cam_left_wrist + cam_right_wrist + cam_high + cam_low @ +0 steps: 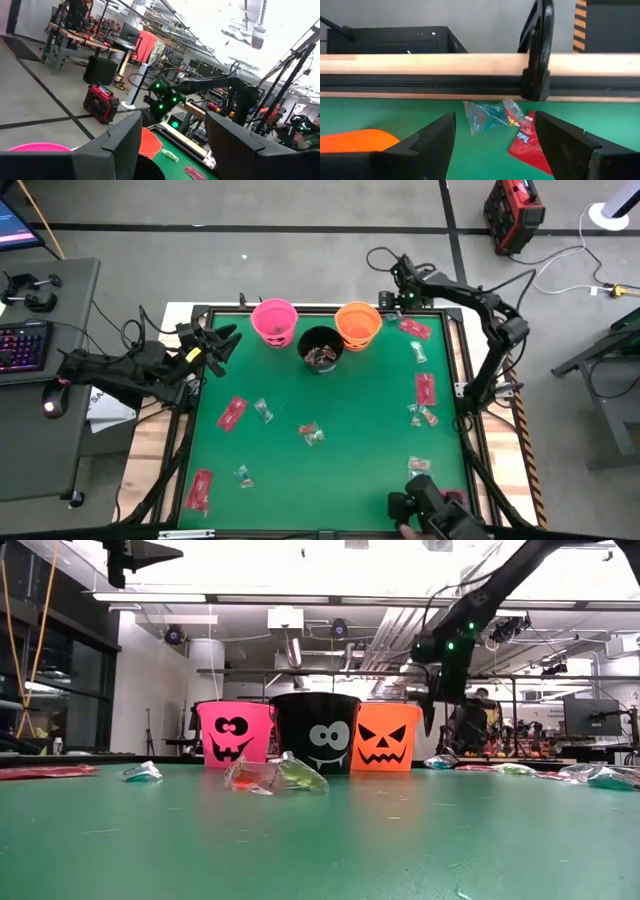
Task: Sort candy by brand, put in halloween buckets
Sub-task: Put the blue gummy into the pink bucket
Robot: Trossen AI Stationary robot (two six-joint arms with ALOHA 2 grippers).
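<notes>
Three buckets stand near the table's far edge: pink (274,320), black (321,348) with candy inside, and orange (358,325). Red packets (231,413) and small crinkly pieces (311,433) lie scattered on the green mat. My left gripper (230,345) hovers open and empty, high above the table's left side, pointing toward the pink bucket (35,146). My right gripper (392,298) hangs open and empty by the far edge, just right of the orange bucket (385,737). Its wrist view shows a teal piece (485,117) and a red packet (530,140) lying ahead of the fingers.
A wooden rail and black frame (420,75) bound the far edge, with a clamp (540,60) on it. More candy lies along the right side (425,388) and near left (198,490). A dark device (435,510) sits at the near edge. Desk and keyboard (25,345) stand left.
</notes>
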